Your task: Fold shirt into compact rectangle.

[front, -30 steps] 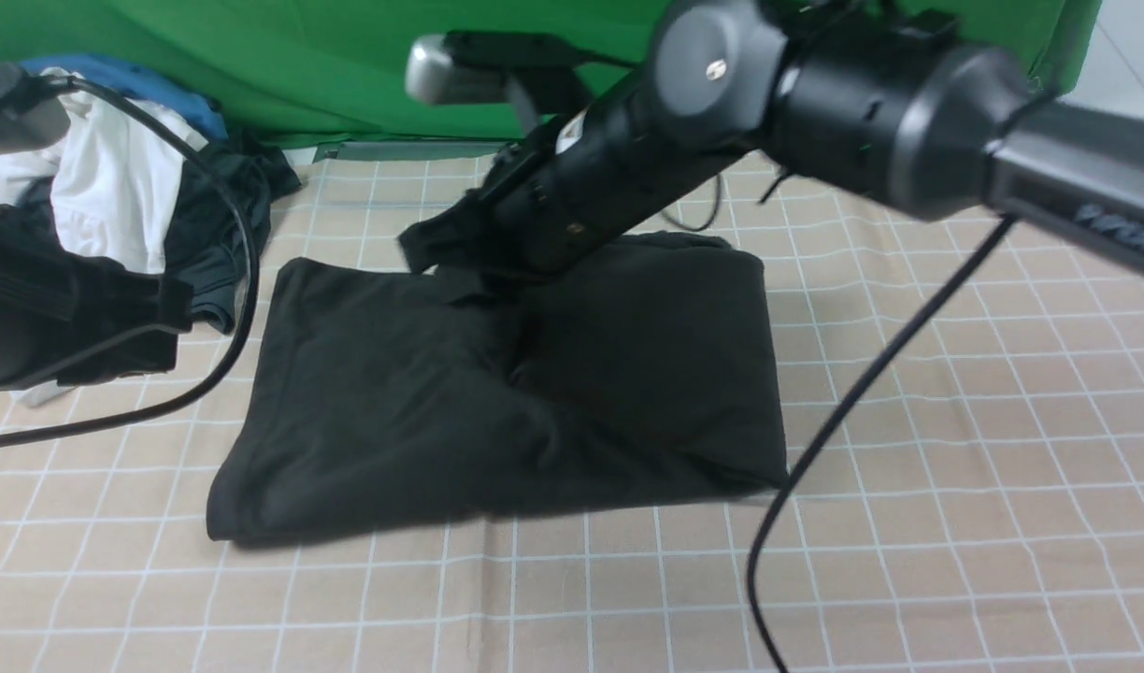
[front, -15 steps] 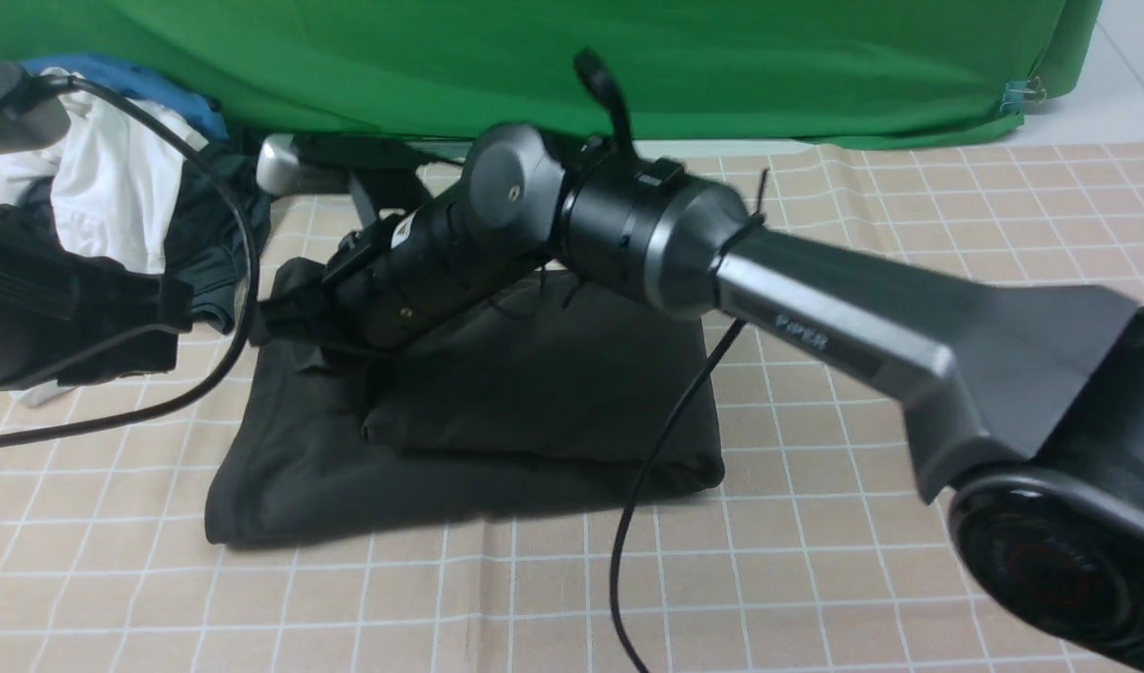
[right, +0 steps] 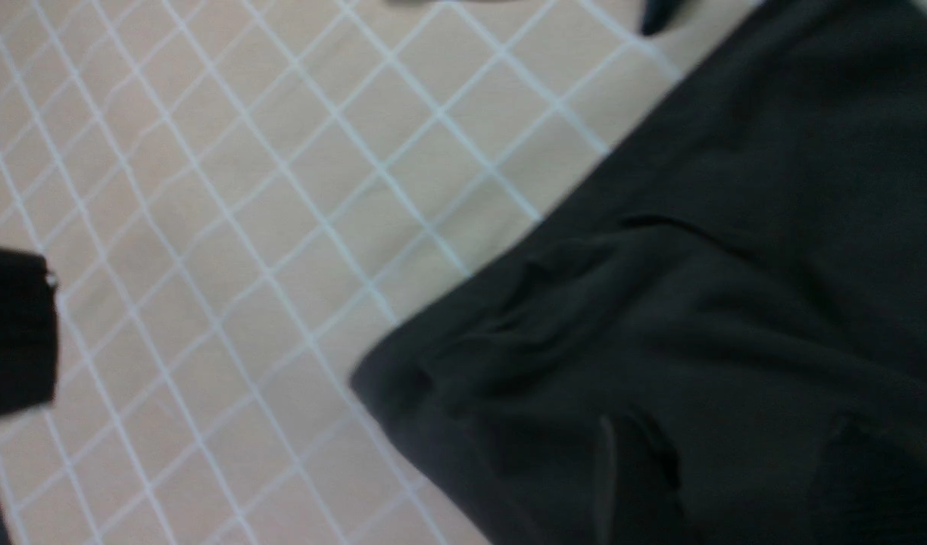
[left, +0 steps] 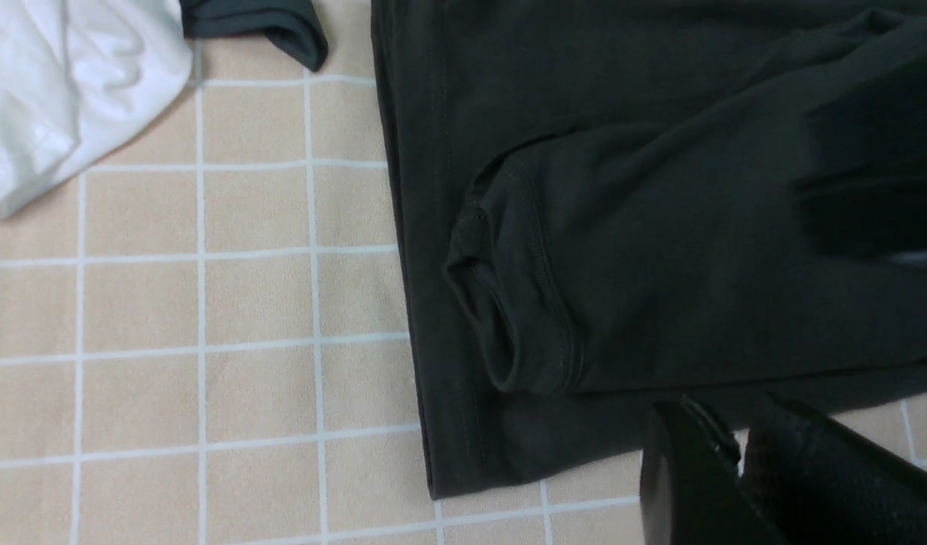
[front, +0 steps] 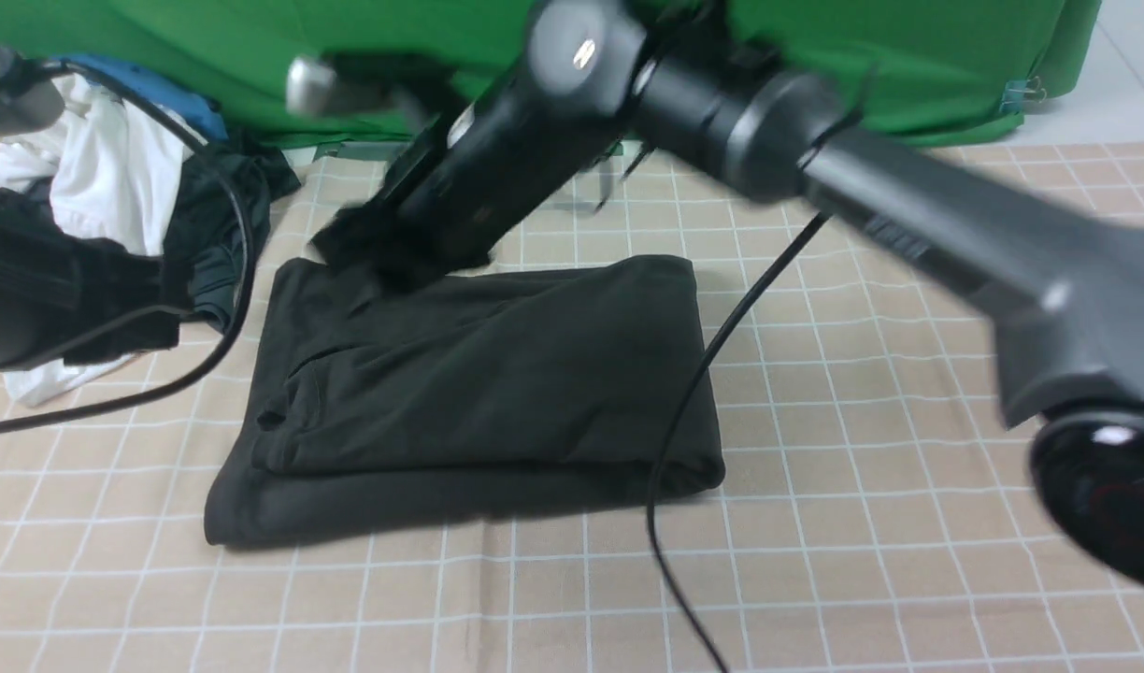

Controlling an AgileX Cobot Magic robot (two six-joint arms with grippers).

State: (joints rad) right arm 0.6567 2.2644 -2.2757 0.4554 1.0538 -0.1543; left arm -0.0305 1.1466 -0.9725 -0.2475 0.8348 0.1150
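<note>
The black shirt [front: 479, 383] lies folded in a rough rectangle on the checked tablecloth, its top layer reaching almost to the left edge. A folded sleeve hem [left: 509, 303] shows on that top layer. My right gripper [front: 348, 245] hovers, blurred, just above the shirt's far left corner. In the right wrist view its dark fingers [right: 622, 469] stand apart over the black cloth, with nothing between them. My left gripper [left: 736, 428] is shut and empty, just off the shirt's edge over bare tablecloth. The chest print and neck label are hidden.
A pile of clothes sits at the back left: a white garment [front: 105, 196], a dark grey garment [front: 226, 234] and something blue [front: 142, 84]. The right arm's cable [front: 703, 374] hangs across the shirt's right edge. A green backdrop [front: 815, 56] closes the back.
The right gripper dragged the shirt's right part over to the left, laid it down, let go and rose. The shirt is now narrower and flatter. The left arm barely moved.
</note>
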